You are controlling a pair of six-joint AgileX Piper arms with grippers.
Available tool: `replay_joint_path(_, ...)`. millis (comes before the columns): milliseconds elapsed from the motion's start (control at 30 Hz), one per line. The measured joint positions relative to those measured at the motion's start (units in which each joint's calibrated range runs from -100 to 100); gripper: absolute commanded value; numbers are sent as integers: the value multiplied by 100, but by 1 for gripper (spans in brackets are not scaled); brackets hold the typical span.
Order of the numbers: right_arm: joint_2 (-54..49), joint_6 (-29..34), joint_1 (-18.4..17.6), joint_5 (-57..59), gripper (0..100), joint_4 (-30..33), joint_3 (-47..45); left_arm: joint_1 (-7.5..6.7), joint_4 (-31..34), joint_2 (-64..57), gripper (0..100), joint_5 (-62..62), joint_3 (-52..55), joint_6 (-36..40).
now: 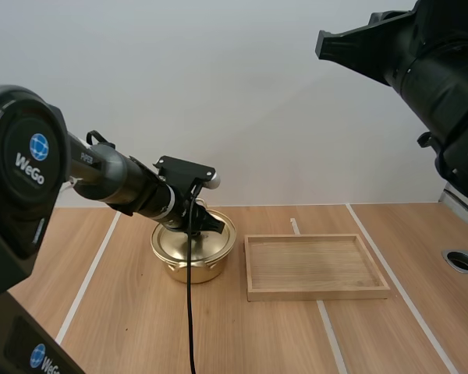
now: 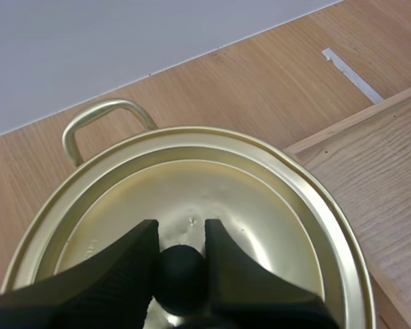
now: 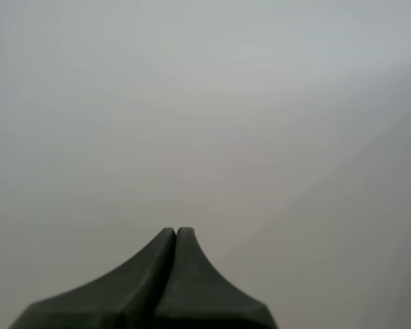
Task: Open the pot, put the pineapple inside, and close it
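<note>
By my reading the task is all but done: the pot, low and left of centre in the high view, wears its lid, whose black knob the left gripper pinches, while the right gripper hangs clenched and empty at upper right, so only letting go of the knob and backing away remain.

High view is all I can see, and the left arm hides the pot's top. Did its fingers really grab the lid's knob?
Observer: Yes. In the left wrist view, the left arm's fingers pinch the black knob between their tips.
Operator: Is the lid up in the air?
Observer: No. That view shows it sitting level inside the rim of the pot.
Operator: And the right arm's fingers?
Observer: The right wrist view shows them pressed together, holding nothing.
</note>
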State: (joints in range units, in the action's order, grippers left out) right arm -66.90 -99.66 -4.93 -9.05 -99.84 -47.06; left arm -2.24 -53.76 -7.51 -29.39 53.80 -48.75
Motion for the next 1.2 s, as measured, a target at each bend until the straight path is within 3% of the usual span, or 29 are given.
replay_joint_path(33,0,0,0,0,0,0,0,0,0,18,100,0,0,0)
replay_joint_path(400,0,0,0,0,0,0,0,0,0,-13,100,349,0,0)
replay_joint_path(833,0,0,0,0,0,0,0,0,0,-874,100,245,-207,108)
replay_joint_path(867,0,0,0,0,0,0,0,0,0,-978,85,229,-207,108)
replay_joint_path(900,0,0,0,0,0,0,0,0,0,-1087,54,202,-207,117)
replay_joint_path(933,0,0,0,0,0,0,0,0,0,-1200,16,187,-207,128)
replay_joint_path(967,0,0,0,0,0,0,0,0,0,-1294,2,160,-207,128)
replay_joint_path(1200,0,0,0,0,0,0,0,0,-68,-2008,0,74,-207,192)
